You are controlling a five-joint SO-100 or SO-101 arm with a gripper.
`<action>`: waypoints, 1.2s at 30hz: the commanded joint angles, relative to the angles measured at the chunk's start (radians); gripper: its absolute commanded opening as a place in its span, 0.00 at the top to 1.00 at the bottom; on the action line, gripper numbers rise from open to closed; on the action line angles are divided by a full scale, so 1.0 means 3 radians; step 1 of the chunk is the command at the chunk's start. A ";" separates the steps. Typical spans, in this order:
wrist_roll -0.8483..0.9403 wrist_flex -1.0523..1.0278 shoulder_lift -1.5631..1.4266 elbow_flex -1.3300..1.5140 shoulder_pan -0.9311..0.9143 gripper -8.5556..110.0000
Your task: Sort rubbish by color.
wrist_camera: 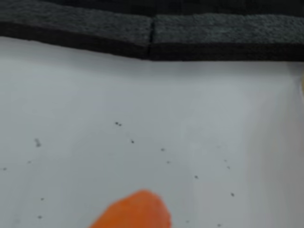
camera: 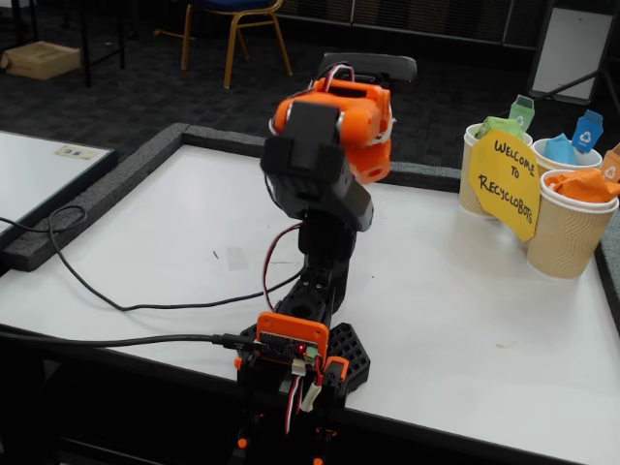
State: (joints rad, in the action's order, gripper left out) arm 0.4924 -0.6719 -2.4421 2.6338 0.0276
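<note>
Sitting in three ribbed tan paper cups (camera: 572, 232) are the green (camera: 496, 126), blue (camera: 560, 150) and orange crumpled paper wads (camera: 584, 186), well apart from the folded arm's claw (camera: 334, 73), whose spread cannot be told.

White tabletop (camera: 465, 291) edged with dark grey foam strips (camera: 155, 145). Second white table (camera: 29, 165) at left in the fixed view. Dark carpeted floor (camera: 145, 77) behind. Chair with yellow metal legs (camera: 235, 34). Cardboard box (camera: 41, 58) on floor. Even indoor light.
</note>
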 commanded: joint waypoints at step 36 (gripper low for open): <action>-0.1831 -0.1202 -0.2823 0.1058 -0.0066 0.92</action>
State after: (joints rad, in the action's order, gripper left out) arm -0.0353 -1.0232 -3.2520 2.9867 0.0199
